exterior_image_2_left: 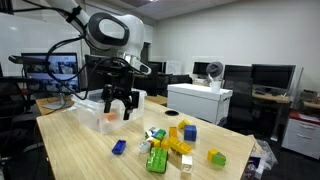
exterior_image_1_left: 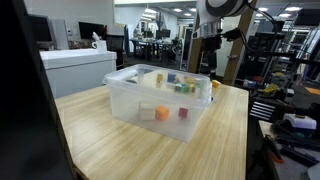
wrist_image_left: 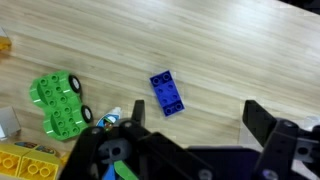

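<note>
Blue brick (wrist_image_left: 167, 93): flat on the wooden table (wrist_image_left: 230, 50), untouched, below and just near of the gripper (exterior_image_2_left: 118, 108) in an exterior view.
Gripper: jaws spread wide, empty, above the table.
Green toy (exterior_image_2_left: 157, 160): right of the brick, apart.
Yellow bricks (wrist_image_left: 25, 158): beside the green toy.
Clear bin (exterior_image_2_left: 95, 112): far side, behind the gripper.
</note>
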